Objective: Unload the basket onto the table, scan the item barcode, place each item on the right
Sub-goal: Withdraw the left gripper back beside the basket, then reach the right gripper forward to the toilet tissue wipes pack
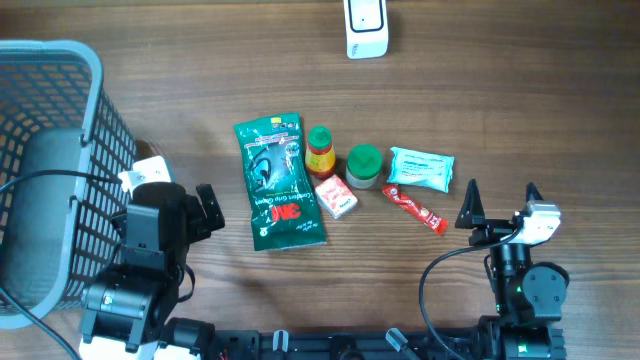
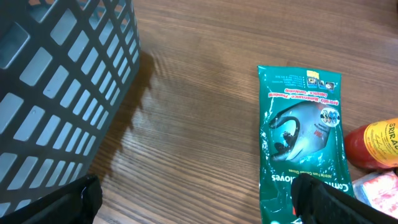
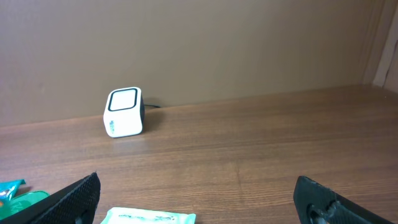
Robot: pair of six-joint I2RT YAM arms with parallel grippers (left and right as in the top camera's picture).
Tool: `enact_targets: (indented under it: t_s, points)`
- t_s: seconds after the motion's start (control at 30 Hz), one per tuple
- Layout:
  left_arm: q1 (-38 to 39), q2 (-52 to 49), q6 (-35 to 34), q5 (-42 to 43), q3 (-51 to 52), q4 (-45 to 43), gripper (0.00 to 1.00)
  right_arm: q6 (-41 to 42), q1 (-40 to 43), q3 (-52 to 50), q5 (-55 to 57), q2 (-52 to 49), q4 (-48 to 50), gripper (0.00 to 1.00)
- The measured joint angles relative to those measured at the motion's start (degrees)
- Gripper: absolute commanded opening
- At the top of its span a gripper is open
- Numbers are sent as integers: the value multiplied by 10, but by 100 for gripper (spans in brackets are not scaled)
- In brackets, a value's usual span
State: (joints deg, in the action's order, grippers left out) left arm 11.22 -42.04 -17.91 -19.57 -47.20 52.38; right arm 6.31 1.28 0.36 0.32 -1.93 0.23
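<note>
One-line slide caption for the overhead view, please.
Open, empty left gripper and right gripper flank six small items on the table; basket left, scanner at far edge.

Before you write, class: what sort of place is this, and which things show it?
Probably a mock shop checkout on a wooden table: a white barcode scanner at the far edge, a green glove packet and a red sachet laid out as goods, and a grey plastic basket alongside.
</note>
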Motion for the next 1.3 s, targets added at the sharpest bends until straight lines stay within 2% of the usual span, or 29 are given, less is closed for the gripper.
enact_targets:
  t_s: [1.17, 1.3]
  points:
    - [0, 0, 0, 0, 0, 8, 100, 0, 0, 0, 11, 0, 2, 100]
    - [0, 0, 0, 0, 0, 8, 100, 0, 0, 0, 13, 0, 61, 100]
